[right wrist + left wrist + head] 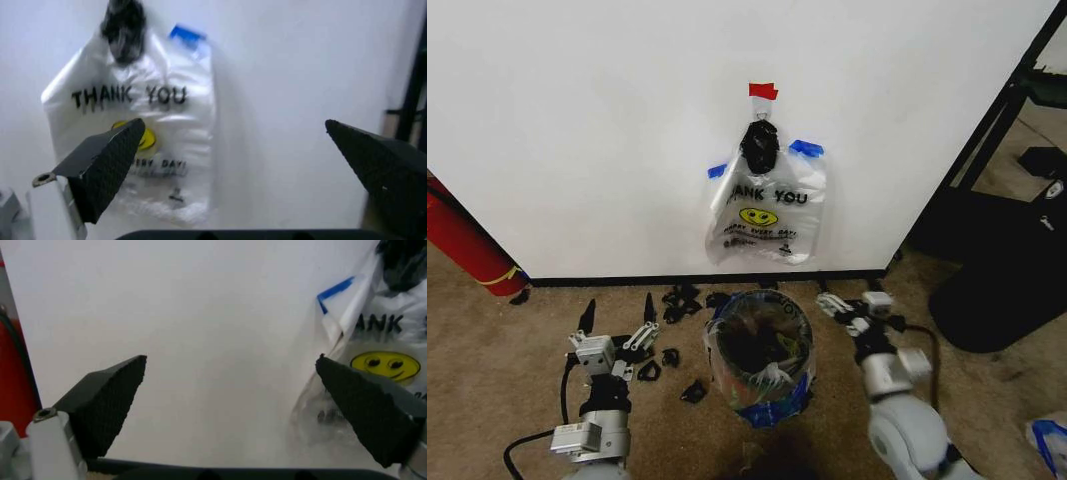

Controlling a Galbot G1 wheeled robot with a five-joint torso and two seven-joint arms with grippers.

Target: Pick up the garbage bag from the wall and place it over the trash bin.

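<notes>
Red cylinder [462, 245] leans at the far left against the wall [577, 130], low by the black baseboard [697, 280]. Moving right, the left gripper [617, 312] sits high over the carpet [487, 380] with its two dark fingers pointing up toward the wall and spread well apart; the left wrist view backs that up, pads wide with bare wall between them. Small black clips or bits [672, 300] are scattered on the floor between that gripper and the bin. Dead centre, the trash bin [760, 358] stands upright just in front of the baseboard, mouth facing up, and another bag [772, 395] is already draped over it: crinkly clear plastic around the rim and down the sides, blue patches near the bottom front, so its long axis runs vertical with the bin. Straight above it on the wall hangs the printed "THANK YOU" bag [767, 215], long side up and down, held by red tape [763, 91] with a black knot [759, 145] and blue tape at the corners. Right of the bin, the right gripper [852, 308] is raised level with the hanging bag, fingers apart too, aimed at the wall. Farther right, a black frame [997, 130] and a dark round base [1002, 290] crowd that side.
</notes>
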